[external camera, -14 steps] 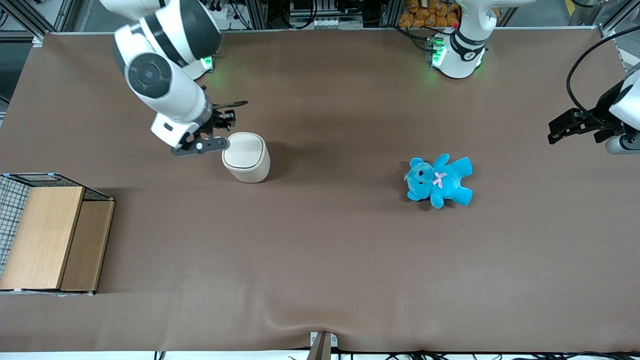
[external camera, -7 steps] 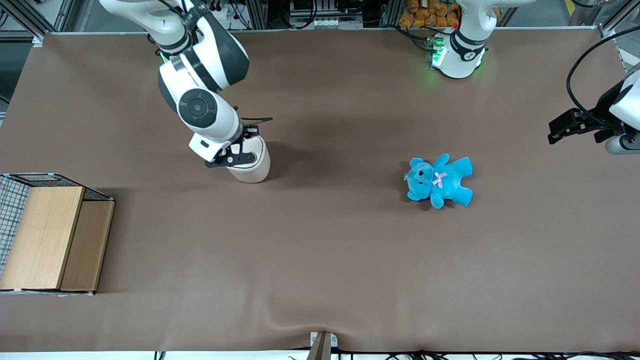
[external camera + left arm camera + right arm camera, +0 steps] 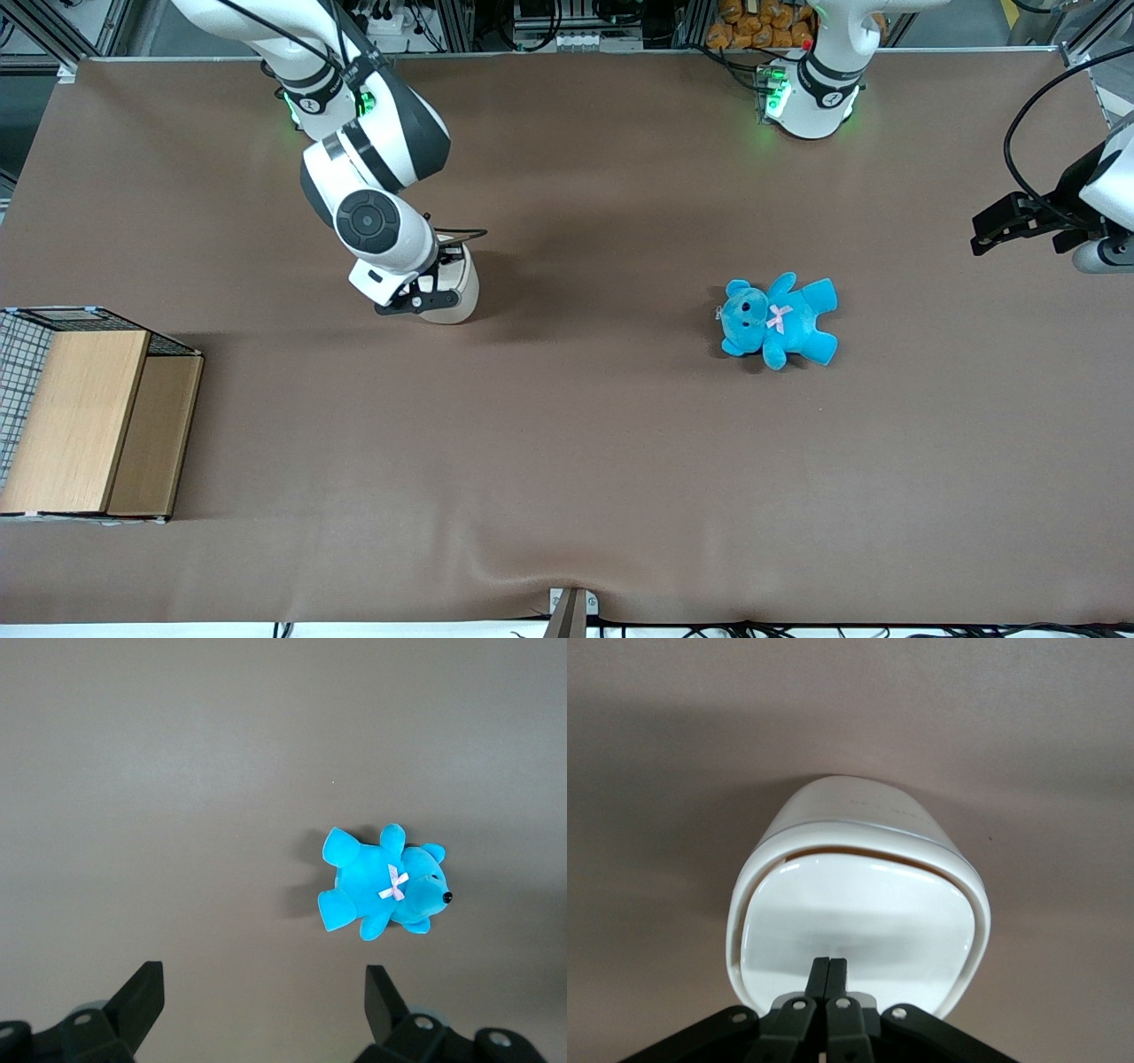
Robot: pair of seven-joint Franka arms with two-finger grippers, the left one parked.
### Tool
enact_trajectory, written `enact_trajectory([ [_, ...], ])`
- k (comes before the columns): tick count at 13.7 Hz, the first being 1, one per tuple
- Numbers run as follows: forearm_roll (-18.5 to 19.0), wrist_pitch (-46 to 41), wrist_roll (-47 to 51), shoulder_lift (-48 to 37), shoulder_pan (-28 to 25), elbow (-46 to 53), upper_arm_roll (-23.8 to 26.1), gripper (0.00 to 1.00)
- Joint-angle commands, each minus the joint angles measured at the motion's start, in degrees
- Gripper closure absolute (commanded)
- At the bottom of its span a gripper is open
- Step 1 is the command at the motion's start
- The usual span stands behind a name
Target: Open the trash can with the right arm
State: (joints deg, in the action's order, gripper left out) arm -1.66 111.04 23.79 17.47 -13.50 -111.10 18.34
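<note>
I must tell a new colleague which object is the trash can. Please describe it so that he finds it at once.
On the brown table, look toward the working arm's end, directly under the shut gripper. There stands the trash can, a small cream-white bin with a flat lid. The blue teddy bear and the wood-and-wire box look nothing like it.

The gripper [image 3: 829, 973], fingers pressed together, sits on the trash can [image 3: 459, 292] lid, bare table [image 3: 567, 443] all around
</note>
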Motion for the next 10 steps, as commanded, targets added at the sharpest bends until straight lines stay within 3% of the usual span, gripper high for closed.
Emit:
enact_trajectory([
  [1, 1.14, 3.73, 1.08, 0.10, 0.23, -2.89, 0.30, 1.00],
  [10, 1.22, 9.72, 1.08, 1.86, 0.49, -6.50, -0.06, 1.00],
])
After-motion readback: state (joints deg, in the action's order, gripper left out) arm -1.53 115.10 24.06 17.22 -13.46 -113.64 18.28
